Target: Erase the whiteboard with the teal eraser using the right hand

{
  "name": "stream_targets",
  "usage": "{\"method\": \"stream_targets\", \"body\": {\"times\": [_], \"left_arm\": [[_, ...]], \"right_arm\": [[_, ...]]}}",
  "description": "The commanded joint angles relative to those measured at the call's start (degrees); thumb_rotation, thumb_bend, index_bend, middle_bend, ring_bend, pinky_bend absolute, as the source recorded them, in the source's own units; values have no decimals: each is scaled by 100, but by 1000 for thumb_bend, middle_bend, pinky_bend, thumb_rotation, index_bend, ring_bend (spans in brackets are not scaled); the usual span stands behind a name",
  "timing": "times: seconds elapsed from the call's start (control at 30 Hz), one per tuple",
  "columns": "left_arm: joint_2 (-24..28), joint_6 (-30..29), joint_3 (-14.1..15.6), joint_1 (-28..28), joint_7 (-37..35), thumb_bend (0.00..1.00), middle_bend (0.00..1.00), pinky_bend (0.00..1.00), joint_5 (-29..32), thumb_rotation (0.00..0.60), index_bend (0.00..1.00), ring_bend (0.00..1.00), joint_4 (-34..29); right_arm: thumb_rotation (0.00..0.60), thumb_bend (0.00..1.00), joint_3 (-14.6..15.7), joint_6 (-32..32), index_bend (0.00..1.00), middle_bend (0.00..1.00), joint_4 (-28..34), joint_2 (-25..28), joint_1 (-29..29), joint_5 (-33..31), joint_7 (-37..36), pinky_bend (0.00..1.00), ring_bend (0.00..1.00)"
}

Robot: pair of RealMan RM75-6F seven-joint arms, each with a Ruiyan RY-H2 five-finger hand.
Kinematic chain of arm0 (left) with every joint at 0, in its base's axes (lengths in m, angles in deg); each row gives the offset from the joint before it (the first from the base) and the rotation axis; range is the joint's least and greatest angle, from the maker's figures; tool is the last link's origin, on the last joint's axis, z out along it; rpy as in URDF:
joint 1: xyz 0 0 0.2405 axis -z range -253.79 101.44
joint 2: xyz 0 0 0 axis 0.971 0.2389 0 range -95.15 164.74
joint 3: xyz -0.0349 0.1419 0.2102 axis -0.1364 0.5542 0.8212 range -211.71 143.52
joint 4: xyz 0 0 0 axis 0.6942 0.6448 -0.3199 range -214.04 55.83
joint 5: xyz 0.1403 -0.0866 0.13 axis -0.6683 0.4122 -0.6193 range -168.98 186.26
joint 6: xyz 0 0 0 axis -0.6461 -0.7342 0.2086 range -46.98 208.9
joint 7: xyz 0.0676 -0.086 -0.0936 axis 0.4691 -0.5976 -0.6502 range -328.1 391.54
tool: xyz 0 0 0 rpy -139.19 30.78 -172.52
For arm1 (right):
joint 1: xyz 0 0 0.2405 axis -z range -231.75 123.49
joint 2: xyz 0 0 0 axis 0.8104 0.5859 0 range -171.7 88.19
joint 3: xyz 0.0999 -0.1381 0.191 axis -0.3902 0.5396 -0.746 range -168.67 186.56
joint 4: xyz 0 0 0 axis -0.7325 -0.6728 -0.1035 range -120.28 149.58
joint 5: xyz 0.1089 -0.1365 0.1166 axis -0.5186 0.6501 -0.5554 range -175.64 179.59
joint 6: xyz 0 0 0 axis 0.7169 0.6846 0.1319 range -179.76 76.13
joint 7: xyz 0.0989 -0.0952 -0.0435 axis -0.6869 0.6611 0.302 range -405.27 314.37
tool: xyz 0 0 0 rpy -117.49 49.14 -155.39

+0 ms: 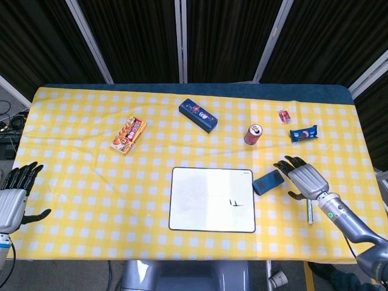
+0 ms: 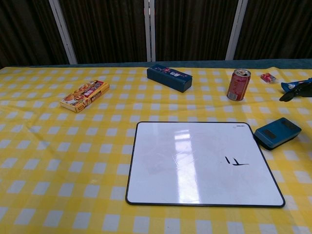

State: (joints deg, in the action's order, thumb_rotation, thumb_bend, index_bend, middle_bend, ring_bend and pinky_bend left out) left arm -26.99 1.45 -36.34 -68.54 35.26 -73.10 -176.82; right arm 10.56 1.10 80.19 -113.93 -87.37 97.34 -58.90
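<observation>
- While the right hand (image 1: 303,179) hovers with fingers spread and nothing in them, the eraser (image 1: 268,182) lies flat on the table (image 1: 79,182), just right of the whiteboard (image 1: 212,199), near its upper right corner.
- From the chest view only dark fingertips (image 2: 297,91) show at the right edge, above and beyond the eraser (image 2: 277,132).
- To grasp well, I'd say the hand should come down over the eraser's long sides, thumb on one and fingers on the other.
- It should keep off the marker (image 1: 309,203) lying beside the wrist.
- Once held, the felt face should go flat onto the mark (image 1: 236,204) at the board's right side.
- At the table's near left corner the left hand (image 1: 13,199) rests apart, fingers loosely spread, holding nothing.
</observation>
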Motion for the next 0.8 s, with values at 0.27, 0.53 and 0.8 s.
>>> {"method": "stream_targets", "body": {"times": [0.27,0.53,0.8], "left_arm": [[-85,127,-72,43,127,0,0,0,260,600,0,0,102],[-77,129,-85,45,77,0,0,0,281,600,0,0,136],[-100,152,-88,53,98,0,0,0,320,600,0,0,166]], "right_arm": [[600,203,241,10,174,172,-765,-589,-378,363,-215,175,56],[600,202,336,43,230,223,-1160,-956,-492,455,59,206,106],[600,214,426,576,390,382,-1604,-1316,-473,628,-185,365,279]]}}
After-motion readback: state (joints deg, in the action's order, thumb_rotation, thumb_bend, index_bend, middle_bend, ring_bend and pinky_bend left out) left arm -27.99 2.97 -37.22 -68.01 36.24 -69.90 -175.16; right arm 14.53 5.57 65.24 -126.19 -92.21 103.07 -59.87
